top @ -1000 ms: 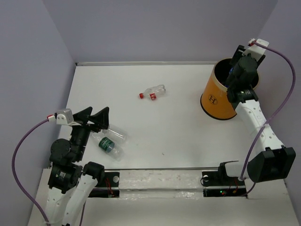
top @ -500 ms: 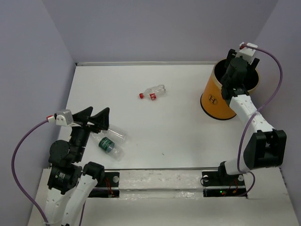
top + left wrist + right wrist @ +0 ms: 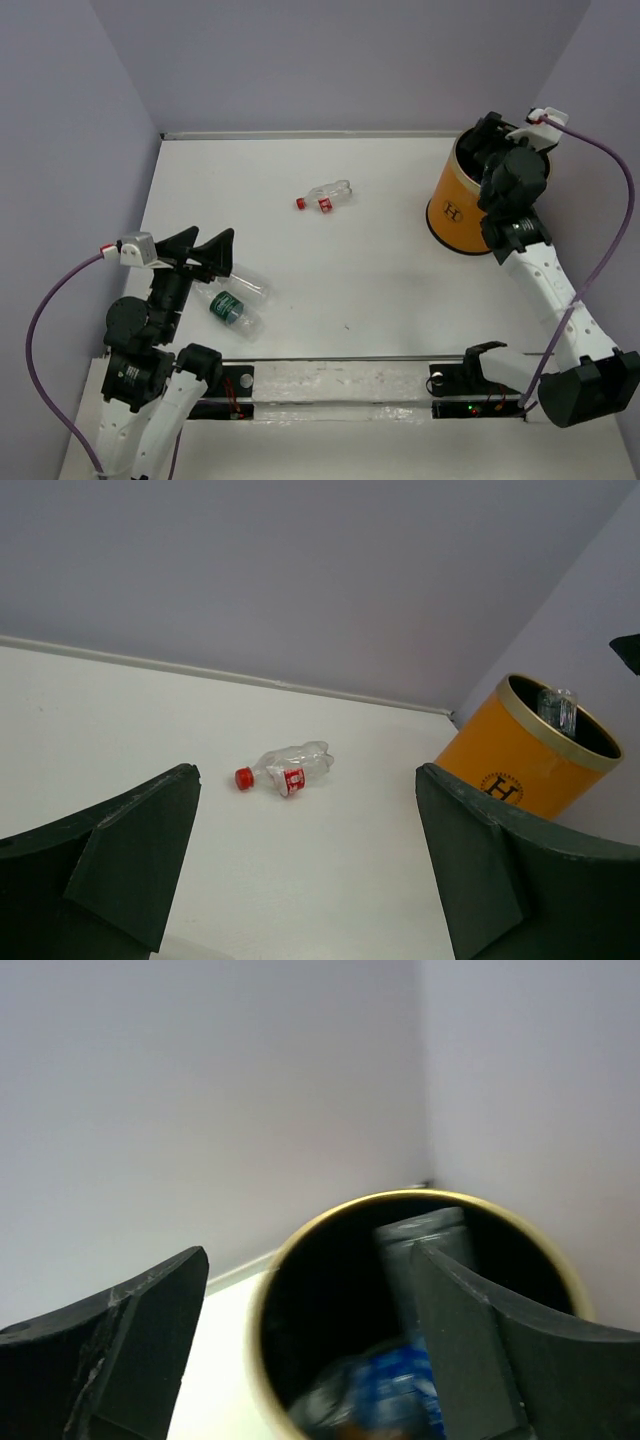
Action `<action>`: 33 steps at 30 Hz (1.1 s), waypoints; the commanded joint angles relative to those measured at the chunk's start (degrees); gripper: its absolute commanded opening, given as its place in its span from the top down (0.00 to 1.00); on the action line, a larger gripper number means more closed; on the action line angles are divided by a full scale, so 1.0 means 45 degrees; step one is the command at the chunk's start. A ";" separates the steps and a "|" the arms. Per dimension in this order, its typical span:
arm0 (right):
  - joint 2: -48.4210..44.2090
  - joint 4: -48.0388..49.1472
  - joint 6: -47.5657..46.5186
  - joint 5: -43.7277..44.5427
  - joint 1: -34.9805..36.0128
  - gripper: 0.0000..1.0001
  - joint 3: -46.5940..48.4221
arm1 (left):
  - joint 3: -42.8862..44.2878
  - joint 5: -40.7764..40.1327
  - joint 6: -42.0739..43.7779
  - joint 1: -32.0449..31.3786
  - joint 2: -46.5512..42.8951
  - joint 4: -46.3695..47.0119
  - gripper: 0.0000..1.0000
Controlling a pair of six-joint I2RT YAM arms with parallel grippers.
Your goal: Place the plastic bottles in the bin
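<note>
3 bottles outside bin (image 3: 462, 215): I count a red-capped bottle (image 3: 325, 195) mid-tabletop (image 3: 380, 280), plus a green-label bottle (image 3: 229, 308) and a clear bottle (image 3: 248, 284) lying side by side by my left arm.
Inside bin: at least 2, a blurred blue-label bottle (image 3: 395, 1390) low down and an upright clear bottle (image 3: 556, 708) reaching the rim.
Progress: partly done, I judge; 3 pickups remain.
Right claw (image 3: 305, 1300): spread wide over the bin mouth, holding nothing.
Left claw (image 3: 200, 246): spread, empty, above the near pair.
</note>
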 commanded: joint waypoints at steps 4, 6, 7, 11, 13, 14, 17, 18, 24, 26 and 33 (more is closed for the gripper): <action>0.0954 -0.1847 0.1849 -0.2165 0.4247 0.21 0.0267 | 0.0035 0.0283 0.0213 0.0336 0.0442 0.0804 0.01; 0.2282 -0.1966 0.2839 -0.1621 0.5398 0.15 0.0617 | 0.0035 0.0302 0.0232 0.0375 0.0540 0.0804 0.01; 0.2731 -0.1966 0.3465 -0.1405 0.5656 0.10 0.0716 | 0.0035 0.0303 0.0232 0.0394 0.0541 0.0785 0.01; 0.5305 -0.1519 0.6376 -0.1051 0.6010 0.00 0.1419 | 0.0016 0.0341 0.0232 0.0453 0.0638 0.0804 0.01; 0.6188 -0.1401 0.8075 -0.0818 0.6146 0.00 0.2003 | 0.0016 0.0381 0.0232 0.0472 0.0716 0.0824 0.01; 0.6599 -0.1381 0.8525 -0.0082 0.6282 0.00 0.2219 | 0.0016 0.0439 0.0232 0.0472 0.0755 0.0804 0.01; 0.8025 -0.1380 1.0478 0.0703 0.6283 0.00 0.2806 | -0.0004 0.0439 0.0232 0.0453 0.0775 0.0824 0.01; 0.8396 -0.1380 1.0889 0.0919 0.6283 0.00 0.2943 | -0.0004 0.0439 0.0232 0.0434 0.0794 0.0862 0.01; 1.0819 -0.1790 1.2670 0.1469 0.6283 0.00 0.4310 | -0.0023 0.0439 0.0213 0.0199 0.0775 0.0863 0.01; 1.1442 -0.2043 1.3079 0.1255 0.6283 0.00 0.4583 | -0.0004 0.0439 0.0213 0.0141 0.0736 0.0882 0.01; 1.2674 -0.3177 1.3471 0.0807 0.5912 0.00 0.5580 | -0.0004 0.0849 0.0271 -0.0094 0.0697 0.0863 0.01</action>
